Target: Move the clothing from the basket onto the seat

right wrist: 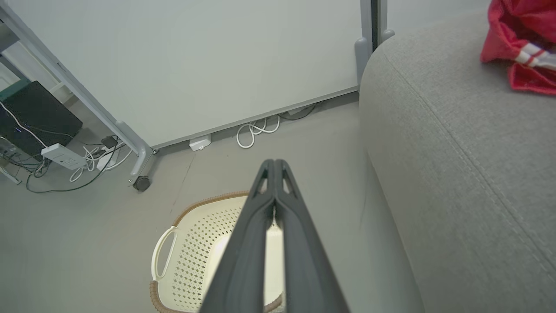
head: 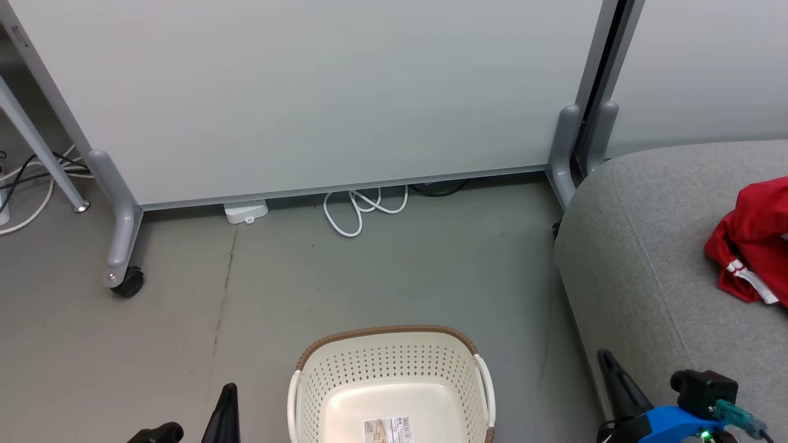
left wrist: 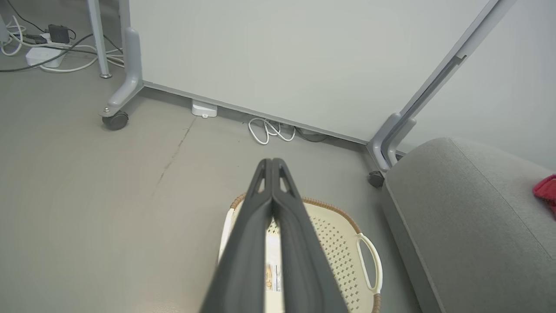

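The cream-white basket [head: 394, 375] stands on the floor at the bottom middle, with only a label on its bottom. Red clothing [head: 754, 243] with white trim lies bunched on the grey seat [head: 640, 258] at the right. The same red clothing [right wrist: 521, 43] lies on the seat [right wrist: 456, 152] in the right wrist view, and a red edge of it [left wrist: 546, 191] shows in the left wrist view. My left gripper [left wrist: 271, 161] is shut and empty, hanging to the left of the basket [left wrist: 343, 248]. My right gripper [right wrist: 274, 161] is shut and empty, between the basket [right wrist: 195, 243] and the seat.
A pale partition wall [head: 308, 92] on wheeled grey feet [head: 126, 280] closes off the back. White cables [head: 360, 212] and a small white box [head: 246, 212] lie at its base. More cables and a power strip [right wrist: 65, 156] sit at the left.
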